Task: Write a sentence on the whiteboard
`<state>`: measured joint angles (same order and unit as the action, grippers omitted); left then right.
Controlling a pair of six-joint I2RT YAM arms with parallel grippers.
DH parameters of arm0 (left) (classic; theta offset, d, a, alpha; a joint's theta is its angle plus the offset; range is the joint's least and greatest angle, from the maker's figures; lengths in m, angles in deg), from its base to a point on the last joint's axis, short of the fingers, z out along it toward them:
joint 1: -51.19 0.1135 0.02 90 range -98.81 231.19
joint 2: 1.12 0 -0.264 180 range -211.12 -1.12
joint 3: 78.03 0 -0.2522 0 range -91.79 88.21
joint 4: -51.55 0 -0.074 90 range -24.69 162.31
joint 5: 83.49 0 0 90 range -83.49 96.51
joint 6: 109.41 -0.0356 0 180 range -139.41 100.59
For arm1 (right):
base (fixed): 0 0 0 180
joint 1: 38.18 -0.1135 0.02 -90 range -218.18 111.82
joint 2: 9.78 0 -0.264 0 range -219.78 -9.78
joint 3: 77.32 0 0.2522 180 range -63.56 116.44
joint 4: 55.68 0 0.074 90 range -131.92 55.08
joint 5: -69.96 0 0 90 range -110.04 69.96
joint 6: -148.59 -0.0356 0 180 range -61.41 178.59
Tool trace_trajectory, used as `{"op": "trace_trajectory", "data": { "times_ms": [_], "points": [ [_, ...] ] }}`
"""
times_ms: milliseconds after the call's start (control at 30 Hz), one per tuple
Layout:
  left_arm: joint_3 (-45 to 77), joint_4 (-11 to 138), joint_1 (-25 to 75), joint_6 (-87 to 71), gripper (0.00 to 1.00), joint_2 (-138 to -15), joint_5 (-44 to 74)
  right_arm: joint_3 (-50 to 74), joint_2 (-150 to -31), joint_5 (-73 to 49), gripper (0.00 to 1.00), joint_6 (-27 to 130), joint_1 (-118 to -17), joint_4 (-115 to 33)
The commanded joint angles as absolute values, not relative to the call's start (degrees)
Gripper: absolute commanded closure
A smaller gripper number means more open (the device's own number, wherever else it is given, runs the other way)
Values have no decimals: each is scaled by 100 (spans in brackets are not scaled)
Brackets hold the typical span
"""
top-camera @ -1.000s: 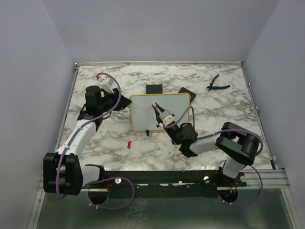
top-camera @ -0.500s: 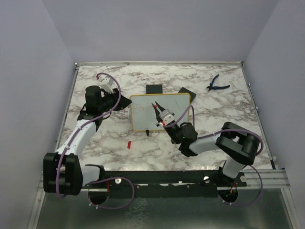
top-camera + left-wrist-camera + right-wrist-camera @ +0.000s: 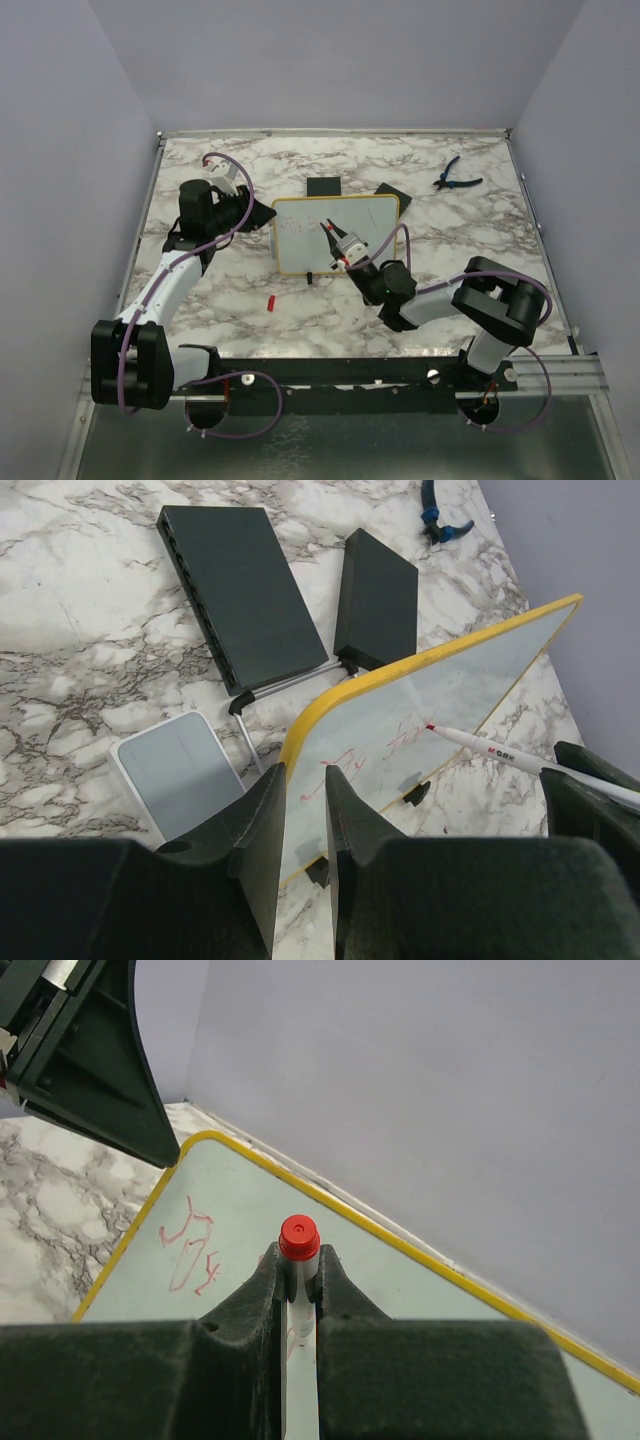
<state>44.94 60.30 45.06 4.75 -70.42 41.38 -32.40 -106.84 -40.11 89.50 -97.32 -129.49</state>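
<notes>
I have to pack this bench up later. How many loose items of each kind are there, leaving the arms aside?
whiteboard: 1
marker: 1
red cap: 1
black flat boxes: 2
blue pliers: 1
white-rimmed grey pad: 1
Total: 7

Each arm pairs black joint housings with white link covers, the left arm [image 3: 165, 285] and the right arm [image 3: 495, 300] alike. Thin purple cables [image 3: 222, 158] loop loosely alongside the links of both. The left end effector [image 3: 303, 790] and right end effector [image 3: 298, 1260] have matte black, smooth-moulded fingers.
</notes>
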Motion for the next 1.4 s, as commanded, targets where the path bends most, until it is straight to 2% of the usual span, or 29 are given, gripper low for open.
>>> {"op": "trace_trajectory", "data": {
  "times_ms": [0,800,1033,1367],
  "points": [
    [4505,5973,4477,412,76,-6906,4184,-3400,-10596,-4179,99,8909,-9663,-14155],
    [4505,5970,4473,408,76,-6897,4175,-3513,-10425,-3822,99,8680,-9701,-14150],
    [4514,5969,4477,408,76,-6880,4175,-3683,-10024,-3564,99,8433,-9962,-14025],
    [4514,5981,4476,406,77,-6856,4175,-3916,-9270,-3813,99,8606,-10112,-13584]
  ]
}}
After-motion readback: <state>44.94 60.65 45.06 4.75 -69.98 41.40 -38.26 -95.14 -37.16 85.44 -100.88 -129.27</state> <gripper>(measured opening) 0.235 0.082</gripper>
